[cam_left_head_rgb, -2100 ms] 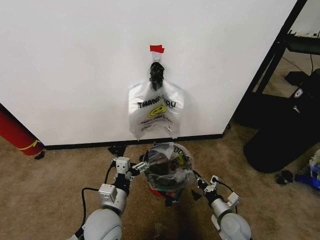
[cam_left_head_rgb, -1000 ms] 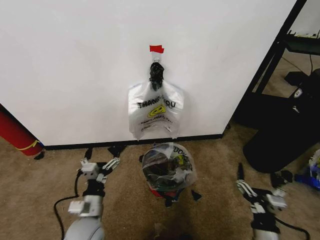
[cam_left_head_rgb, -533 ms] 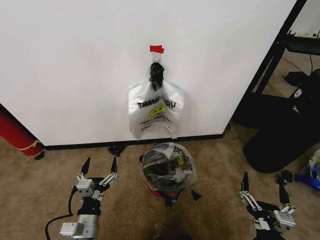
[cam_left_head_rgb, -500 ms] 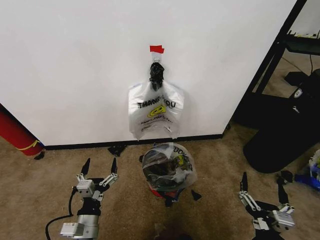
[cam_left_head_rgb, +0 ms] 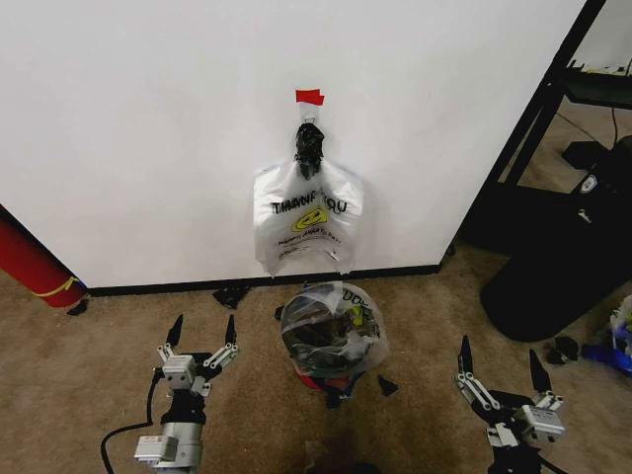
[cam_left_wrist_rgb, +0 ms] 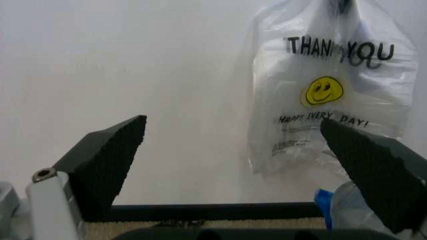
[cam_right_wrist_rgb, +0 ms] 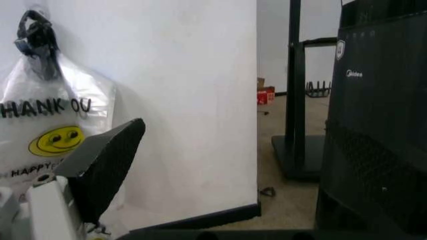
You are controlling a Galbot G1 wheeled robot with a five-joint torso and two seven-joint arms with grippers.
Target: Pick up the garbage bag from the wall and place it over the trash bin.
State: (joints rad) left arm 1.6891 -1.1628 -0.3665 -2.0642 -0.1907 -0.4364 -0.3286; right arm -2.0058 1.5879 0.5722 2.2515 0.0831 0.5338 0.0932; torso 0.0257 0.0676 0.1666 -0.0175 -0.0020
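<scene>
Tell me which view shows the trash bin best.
The head view: the whole bin stands on the carpet below the wall, a bag draped over its top. The left wrist view catches perhaps a scrap of that bag at its edge; the right wrist view gives nothing identifiable of the bin.

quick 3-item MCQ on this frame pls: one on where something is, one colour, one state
1. Where is the garbage bag?
A. Draped over the trash bin
B. In the left gripper
C. Flat on the carpet

2. Colour of the tape on the wall?
A. Blue
B. Red
C. Green

3. State of the right gripper?
A. Shut on a bag
B. Shut, empty
C. Open, empty

Key: 1 A, plastic covers the bin's mouth. 2 B, a red strip sits above the hook. 3 C, its fingers stand spread apart over bare carpet.
</scene>
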